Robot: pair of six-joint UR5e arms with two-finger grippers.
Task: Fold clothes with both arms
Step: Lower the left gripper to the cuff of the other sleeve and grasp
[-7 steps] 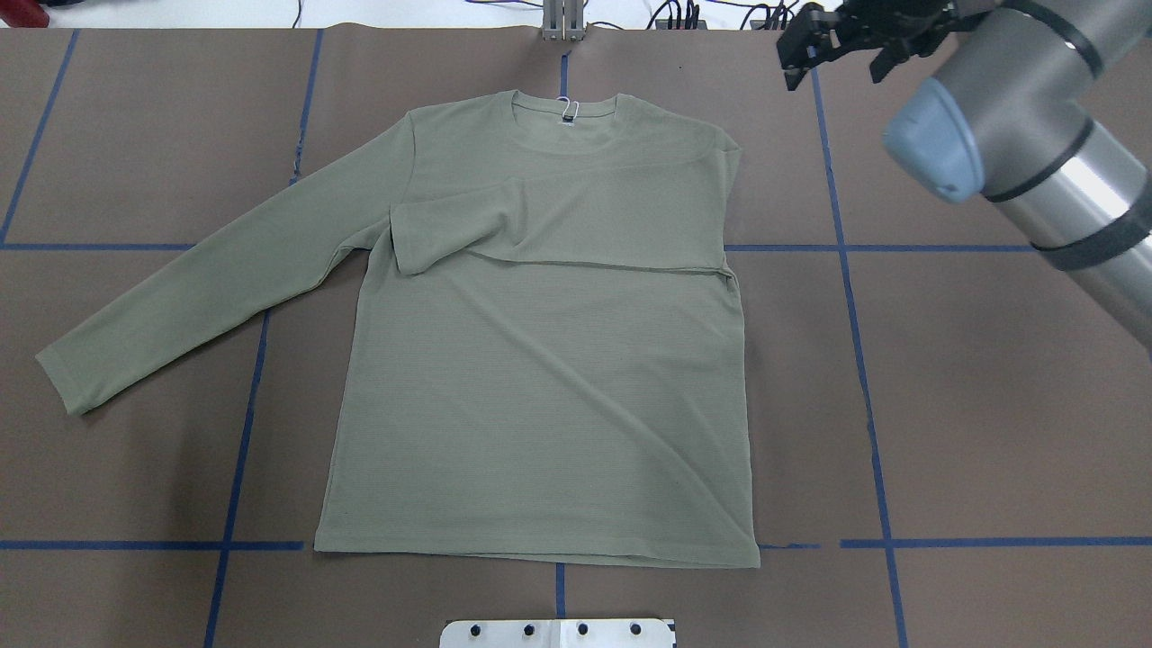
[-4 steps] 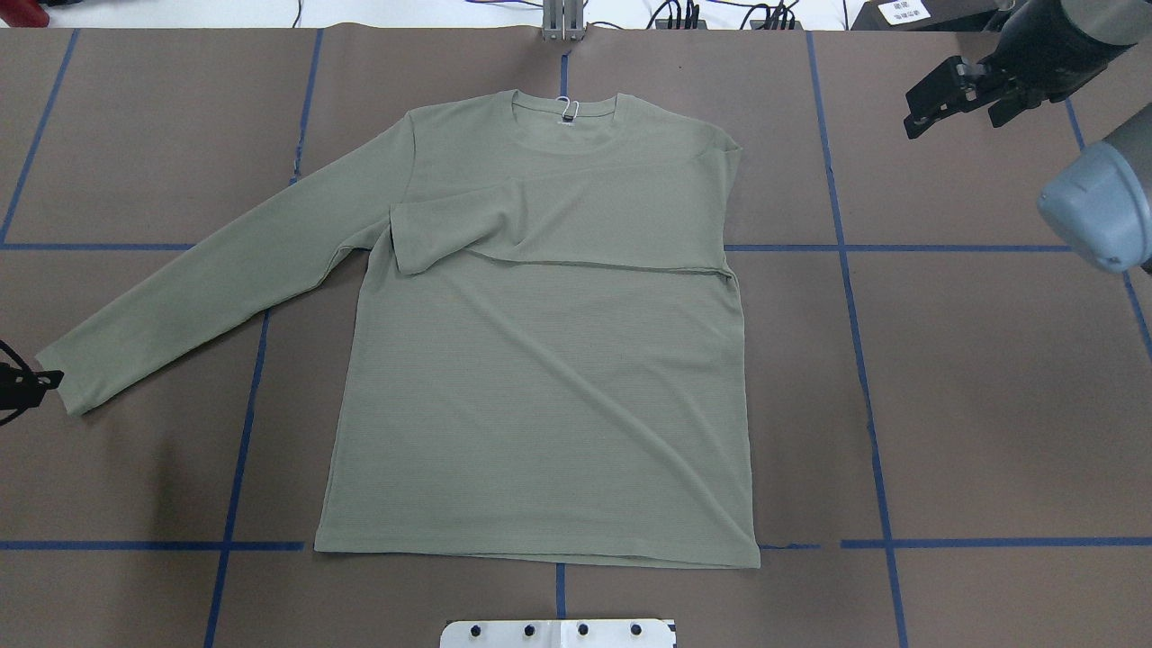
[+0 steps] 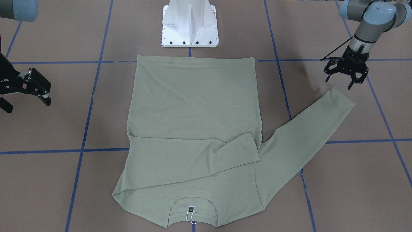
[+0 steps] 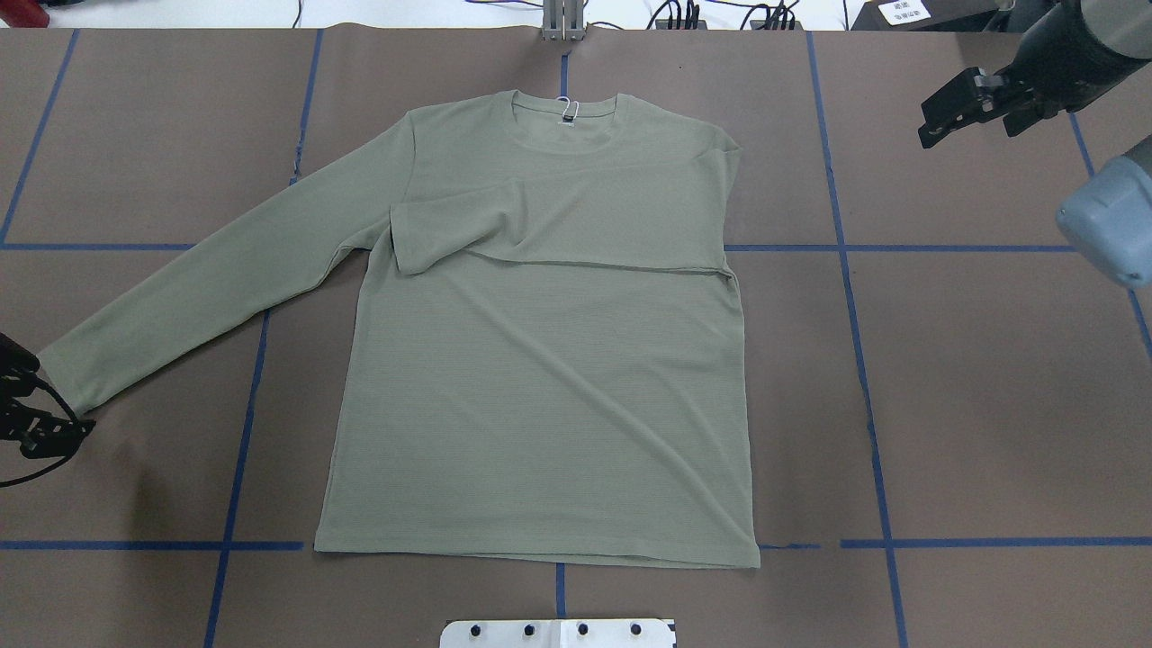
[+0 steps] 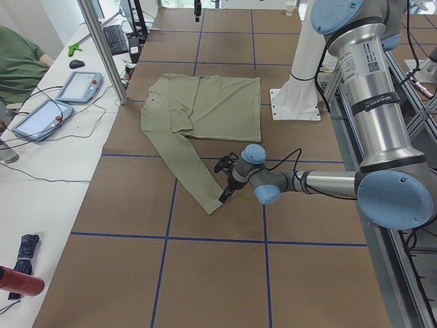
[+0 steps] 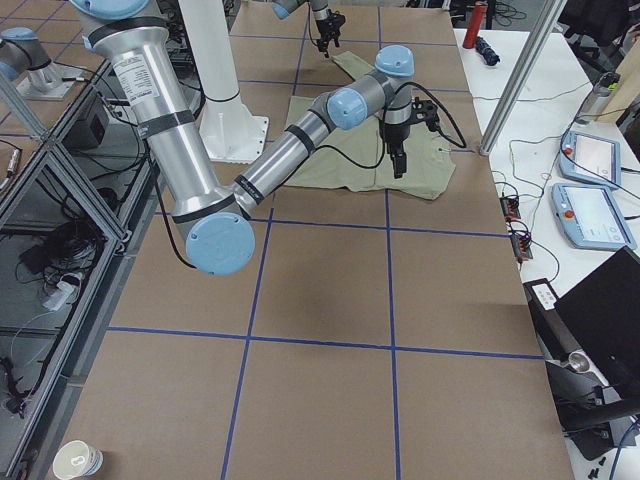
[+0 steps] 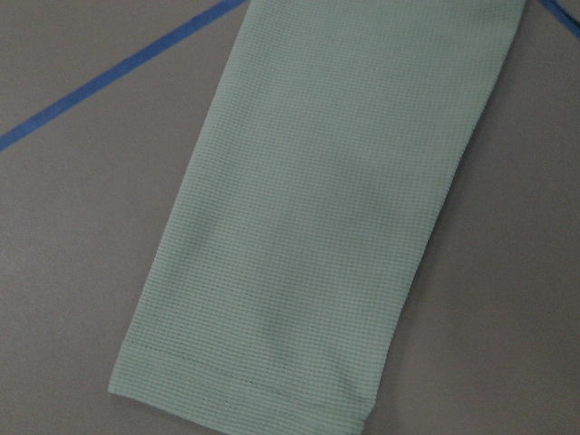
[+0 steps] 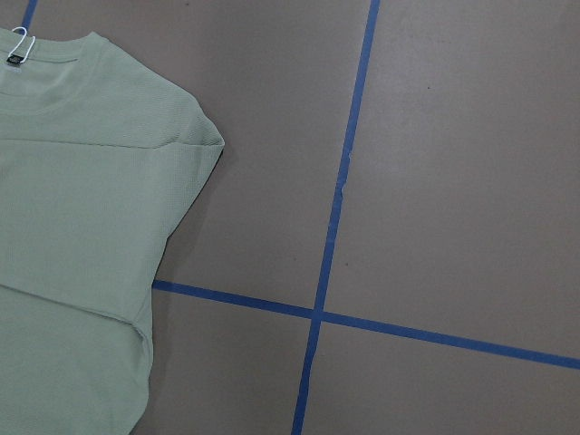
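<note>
The sage-green shirt (image 4: 540, 378) lies flat, face up, collar at the far side with a white loop tag (image 4: 567, 110). One sleeve is folded across the chest (image 4: 504, 225). The other sleeve (image 4: 207, 288) stretches out to the left. My left gripper (image 4: 49, 405) is open and empty, hovering at that sleeve's cuff (image 3: 341, 96); the left wrist view shows the cuff (image 7: 254, 362) just below. My right gripper (image 4: 972, 126) is open and empty, off the shirt at the far right. It also shows in the front-facing view (image 3: 27, 104). Its wrist view shows the folded shoulder (image 8: 136, 136).
The brown table cover (image 4: 990, 378) carries blue tape lines (image 4: 855, 270). The white pedestal base (image 3: 190, 25) stands at the near edge by the shirt's hem. Tablets and cables (image 5: 68, 89) lie on a side table beyond the collar.
My right gripper has swung right, away from the shirt. My left gripper has come in at the left edge and moved down beside the stretched sleeve's cuff. The shirt has not moved.
</note>
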